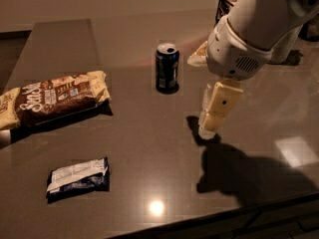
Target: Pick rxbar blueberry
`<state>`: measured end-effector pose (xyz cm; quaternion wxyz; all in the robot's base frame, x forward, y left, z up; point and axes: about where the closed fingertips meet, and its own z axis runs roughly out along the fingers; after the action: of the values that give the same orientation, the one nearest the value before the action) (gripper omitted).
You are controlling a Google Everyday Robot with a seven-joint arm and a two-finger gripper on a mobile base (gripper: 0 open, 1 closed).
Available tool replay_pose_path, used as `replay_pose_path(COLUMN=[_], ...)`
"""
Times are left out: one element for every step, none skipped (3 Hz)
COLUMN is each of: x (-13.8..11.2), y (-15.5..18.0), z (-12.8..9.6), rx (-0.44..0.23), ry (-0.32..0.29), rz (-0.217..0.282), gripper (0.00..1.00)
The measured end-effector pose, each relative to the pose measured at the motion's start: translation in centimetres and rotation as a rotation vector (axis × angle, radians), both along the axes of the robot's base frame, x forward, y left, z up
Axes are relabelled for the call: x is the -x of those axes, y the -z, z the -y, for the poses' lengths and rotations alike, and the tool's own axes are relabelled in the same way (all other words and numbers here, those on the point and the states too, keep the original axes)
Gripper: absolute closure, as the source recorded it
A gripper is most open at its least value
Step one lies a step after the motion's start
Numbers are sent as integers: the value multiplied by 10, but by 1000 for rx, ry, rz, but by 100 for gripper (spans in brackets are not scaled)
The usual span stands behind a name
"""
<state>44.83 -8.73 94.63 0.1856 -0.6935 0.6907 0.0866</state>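
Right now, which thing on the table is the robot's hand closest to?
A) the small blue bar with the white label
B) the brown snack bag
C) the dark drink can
C: the gripper hangs over the table right of the can, while the snack bag and the rxbar blueberry lie far off at the left.
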Motion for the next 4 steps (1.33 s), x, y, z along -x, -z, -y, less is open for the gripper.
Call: replay_pose_path(x=[0, 14, 34, 49], y=[0, 7, 21, 36], z=[1, -25, -68, -115], rx=[2, 16, 8, 23], ry=[2, -32, -87, -146], rz=[2, -27, -68, -95], gripper=[0, 0, 0, 0])
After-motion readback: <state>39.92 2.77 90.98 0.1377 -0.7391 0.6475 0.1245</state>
